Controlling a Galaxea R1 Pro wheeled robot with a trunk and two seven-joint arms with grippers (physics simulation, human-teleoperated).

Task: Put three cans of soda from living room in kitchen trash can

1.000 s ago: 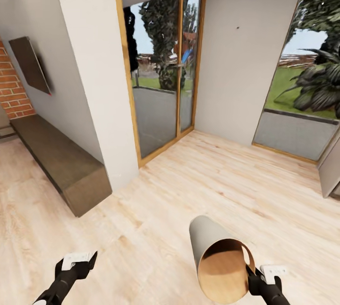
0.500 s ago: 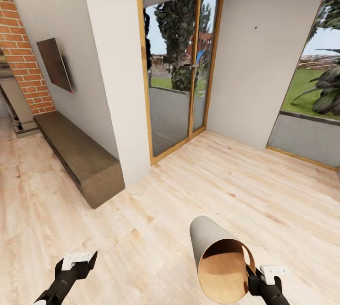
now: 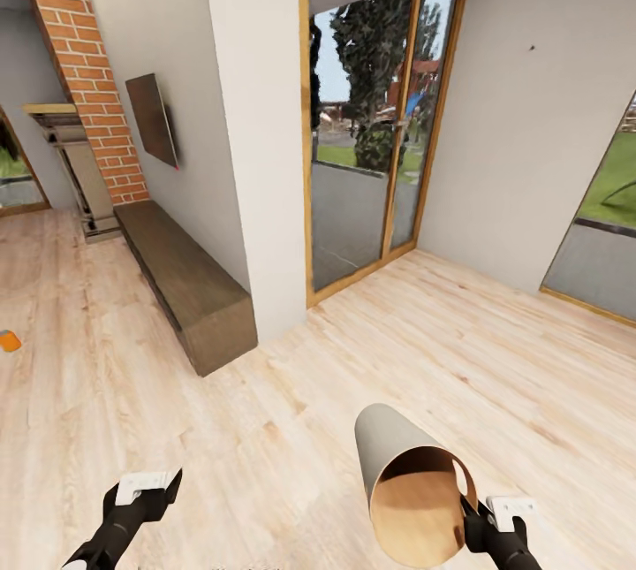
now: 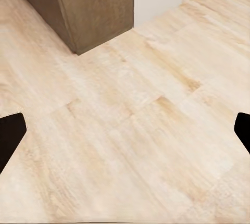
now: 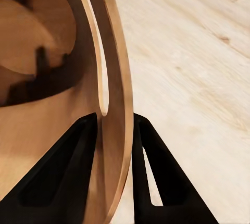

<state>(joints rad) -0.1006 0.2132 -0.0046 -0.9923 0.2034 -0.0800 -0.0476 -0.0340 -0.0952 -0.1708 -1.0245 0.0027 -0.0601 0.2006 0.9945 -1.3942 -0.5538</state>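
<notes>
The tash can (image 3: pixel 406 473) is held tipped above the wood floor, its coppery-brown inside facing the head camera and its grey-tan wall on top. My right gripper (image 3: pixel 465 510) is shut on its rim. In the right wrist view the black fingers (image 5: pixel 78 156) pinch the thin rim of the tash can (image 5: pixel 52 78) from both sides, at my right gripper (image 5: pixel 115 117). My left gripper (image 3: pixel 146 486) hangs open and empty over bare floor, also seen as my left gripper (image 4: pixel 125 130). A small bright orange thing (image 3: pixel 8 340), probably a can of soda, lies on the floor at the far left edge.
A long dark wooden bench (image 3: pixel 185 283) runs along the wall under a dark flat panel (image 3: pixel 152 119), with the red-brick fireplace (image 3: pixel 84 84) beyond it. A white wall pillar (image 3: pixel 256 155) stands beside wood-framed glass doors (image 3: pixel 380 128). Open floor lies ahead and to the right.
The whole view has swung left: the fireplace and the orange thing on the floor have come into the picture. Both grippers and the tash can keep their places in it.
</notes>
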